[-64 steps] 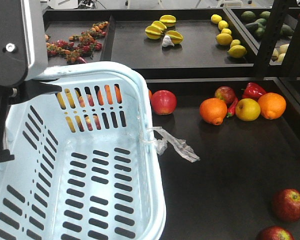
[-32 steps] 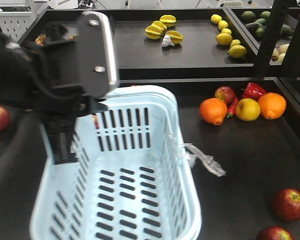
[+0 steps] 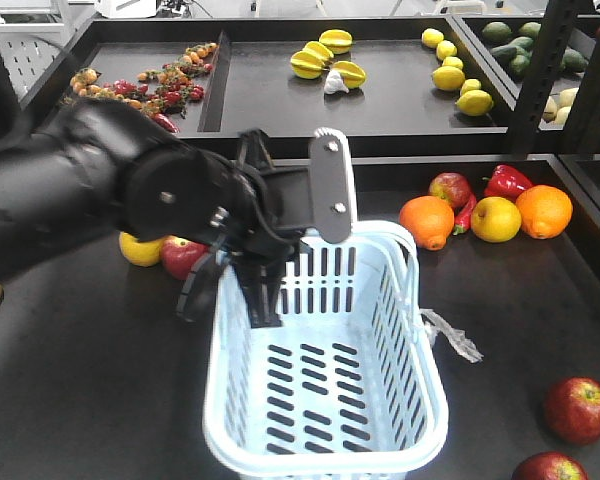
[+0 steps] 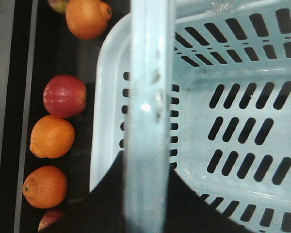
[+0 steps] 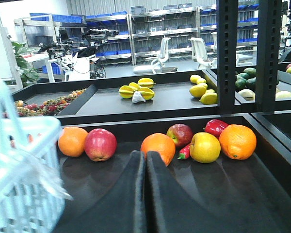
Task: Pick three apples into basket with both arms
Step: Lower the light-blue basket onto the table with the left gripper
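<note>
Front view: bright, even light from overhead, a soft shadow under the apple (image 3: 578, 408), a dull sheen on the black tabletop (image 3: 540, 320). The left arm (image 3: 90, 190) looks slightly smeared. Left wrist view: the basket handle (image 4: 148, 145) runs down the middle, soft-edged, with one small glare spot. Right wrist view: the basket (image 5: 19, 160) is blurred at the left edge, the right gripper (image 5: 145, 154) is out of focus, and the orange (image 5: 237, 141) is crisp.
</note>
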`<state>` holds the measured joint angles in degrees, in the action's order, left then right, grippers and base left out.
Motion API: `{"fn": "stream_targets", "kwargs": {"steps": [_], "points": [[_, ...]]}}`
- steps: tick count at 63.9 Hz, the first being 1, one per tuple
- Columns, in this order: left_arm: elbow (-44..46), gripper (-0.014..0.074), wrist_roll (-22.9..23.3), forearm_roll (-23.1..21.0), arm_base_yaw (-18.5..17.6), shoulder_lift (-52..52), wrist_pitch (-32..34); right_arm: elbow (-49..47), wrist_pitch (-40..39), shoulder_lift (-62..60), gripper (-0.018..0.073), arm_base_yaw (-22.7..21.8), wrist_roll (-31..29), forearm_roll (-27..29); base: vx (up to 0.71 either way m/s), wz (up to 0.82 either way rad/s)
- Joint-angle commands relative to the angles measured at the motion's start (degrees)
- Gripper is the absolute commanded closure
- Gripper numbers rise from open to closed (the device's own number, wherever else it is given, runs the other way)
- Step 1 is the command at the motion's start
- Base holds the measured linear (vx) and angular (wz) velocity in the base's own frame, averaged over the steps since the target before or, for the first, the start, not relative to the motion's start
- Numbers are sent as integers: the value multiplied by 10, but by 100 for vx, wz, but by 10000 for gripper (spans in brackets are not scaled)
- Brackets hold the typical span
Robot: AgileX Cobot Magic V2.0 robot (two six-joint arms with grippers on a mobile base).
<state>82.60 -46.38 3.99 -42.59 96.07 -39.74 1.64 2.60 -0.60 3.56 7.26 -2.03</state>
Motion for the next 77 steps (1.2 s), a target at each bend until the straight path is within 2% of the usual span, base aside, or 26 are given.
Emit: {"fn": "stream_targets", "kwargs": {"steps": [1, 17, 46, 56, 66, 77], "points": [[19, 603, 1, -6, -1, -2, 86, 8, -42, -4, 568, -1, -3, -3, 0, 0], [19, 603, -26, -6, -1, 47, 126, 8, -42, -4, 568, -1, -3, -3, 0, 0], [19, 603, -24, -21, -1, 100, 184, 8, -42, -4, 568, -1, -3, -3, 0, 0], [19, 601, -22, -21, -1, 112, 181, 8, -42, -4, 568, -1, -3, -3, 0, 0], [19, 595, 5, -20, -1, 121, 179, 8, -42, -4, 568, -1, -3, -3, 0, 0], [19, 555, 7, -20, -1, 122, 176, 8, -42, -4, 568, -1, -3, -3, 0, 0]]}}
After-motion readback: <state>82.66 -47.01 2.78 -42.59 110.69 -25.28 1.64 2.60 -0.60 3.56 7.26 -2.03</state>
